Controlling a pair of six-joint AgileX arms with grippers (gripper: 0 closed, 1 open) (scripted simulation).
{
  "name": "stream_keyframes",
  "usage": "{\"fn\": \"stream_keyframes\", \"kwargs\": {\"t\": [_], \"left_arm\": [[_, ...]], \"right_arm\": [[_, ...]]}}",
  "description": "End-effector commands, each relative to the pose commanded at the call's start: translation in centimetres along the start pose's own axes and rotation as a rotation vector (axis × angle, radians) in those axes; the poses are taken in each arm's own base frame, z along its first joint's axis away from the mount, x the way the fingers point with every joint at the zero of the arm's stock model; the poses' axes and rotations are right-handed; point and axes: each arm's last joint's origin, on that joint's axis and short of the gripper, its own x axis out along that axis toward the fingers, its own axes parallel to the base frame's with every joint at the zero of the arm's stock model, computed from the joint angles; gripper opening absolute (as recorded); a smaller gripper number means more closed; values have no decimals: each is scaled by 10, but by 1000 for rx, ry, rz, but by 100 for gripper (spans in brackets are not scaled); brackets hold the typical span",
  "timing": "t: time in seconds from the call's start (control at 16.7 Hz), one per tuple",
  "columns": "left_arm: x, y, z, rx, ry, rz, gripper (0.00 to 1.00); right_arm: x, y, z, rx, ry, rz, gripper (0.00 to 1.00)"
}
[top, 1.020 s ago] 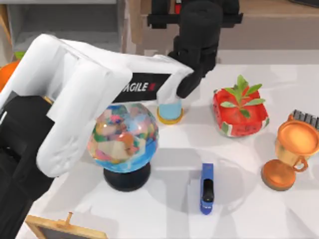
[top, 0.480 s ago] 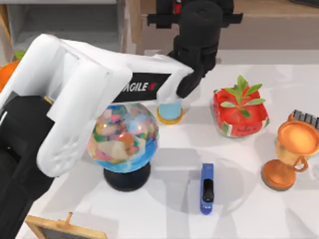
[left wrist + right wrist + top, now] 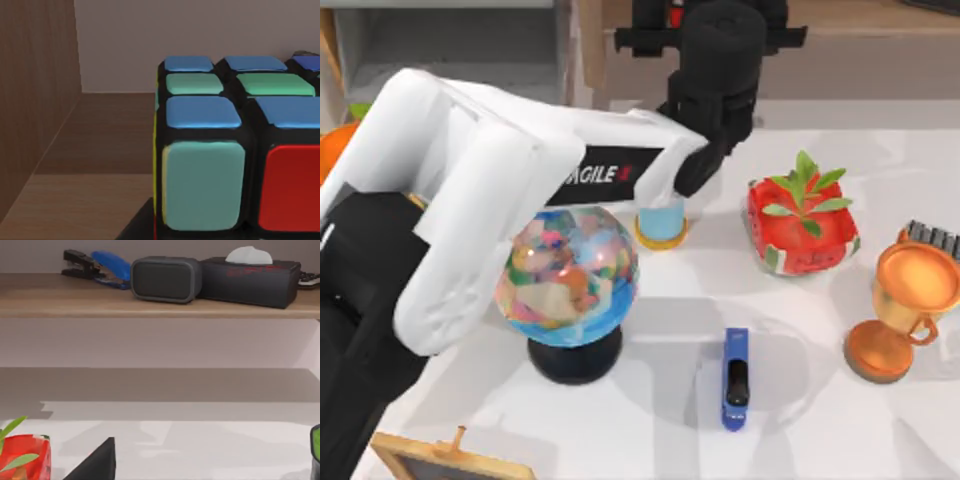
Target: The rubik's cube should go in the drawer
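My left arm reaches across the table to the back. Its gripper (image 3: 708, 32) hangs over the tan wood just right of the drawer (image 3: 450, 50), whose grey inside shows at the back left. The gripper is shut on the rubik's cube (image 3: 674, 14), of which a red sliver peeks out beside the wrist. In the left wrist view the rubik's cube (image 3: 235, 150) is very near, with blue, green, pale teal and red tiles on a black grid and wooden panels behind it. In the right wrist view my right gripper (image 3: 210, 460) is parked low over the table with its fingers wide apart.
A globe (image 3: 568, 275) stands under the left arm. A blue cup (image 3: 662, 222), a watermelon-patterned plant pot (image 3: 803, 225), a copper trophy (image 3: 910, 300) and a blue stapler (image 3: 735, 380) share the table. A shelf (image 3: 160, 307) holds a speaker (image 3: 166, 279) and a tissue box (image 3: 250, 275).
The left gripper has closed its fingers on the cube. Everything else is still.
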Motion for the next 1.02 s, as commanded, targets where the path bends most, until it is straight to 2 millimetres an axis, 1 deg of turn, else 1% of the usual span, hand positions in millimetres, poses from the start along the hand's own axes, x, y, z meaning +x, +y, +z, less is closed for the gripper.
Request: {"fn": "stream_keyframes", "kwargs": {"t": [0.18,0.72,0.96,1.02], "left_arm": [[-2,-1,1,2,0,-3,0],[-21,-1,20,1,0,-3,0],[-18,1,19,3,0,3,0],[-20,-2,22,4,-2,-5,0]], "right_arm": [[0,0,0,0,0,0,100],[0,0,0,0,0,0,100],[0,0,0,0,0,0,100],[0,0,0,0,0,0,100]]}}
